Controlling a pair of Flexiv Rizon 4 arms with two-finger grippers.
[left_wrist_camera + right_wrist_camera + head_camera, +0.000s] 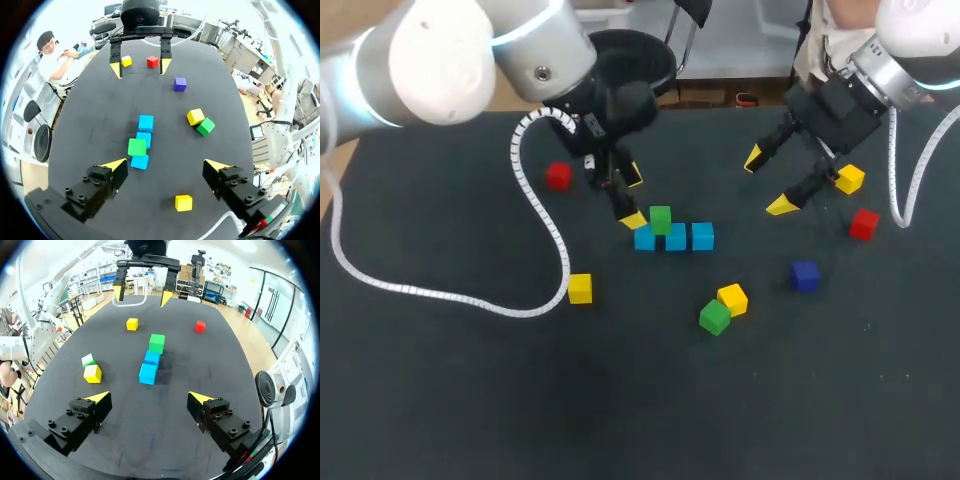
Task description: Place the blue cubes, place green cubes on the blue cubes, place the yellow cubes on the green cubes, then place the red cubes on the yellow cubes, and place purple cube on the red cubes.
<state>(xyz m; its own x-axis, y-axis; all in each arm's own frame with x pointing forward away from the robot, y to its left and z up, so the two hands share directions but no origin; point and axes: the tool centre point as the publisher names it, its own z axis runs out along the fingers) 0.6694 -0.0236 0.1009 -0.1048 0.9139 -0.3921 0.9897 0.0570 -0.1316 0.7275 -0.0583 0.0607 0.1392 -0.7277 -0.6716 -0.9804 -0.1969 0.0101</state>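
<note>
Hovering at one end of a row of three blue cubes mid-tabletop, the left gripper has its fingers wide apart and empty. One green cube sits atop the row. The right gripper, likewise spread and empty, hangs near a yellow cube.

Support surface: a flat table with a dark matte top.

Resting directly on it:
- a row of three light blue cubes, small gaps between them, near the centre;
- a left-hand red cube, beyond the row;
- a lone yellow cube, nearer than the row;
- a paired yellow cube touching a loose green cube;
- a dark purple cube;
- a right-hand red cube;
- a far yellow cube.
</note>
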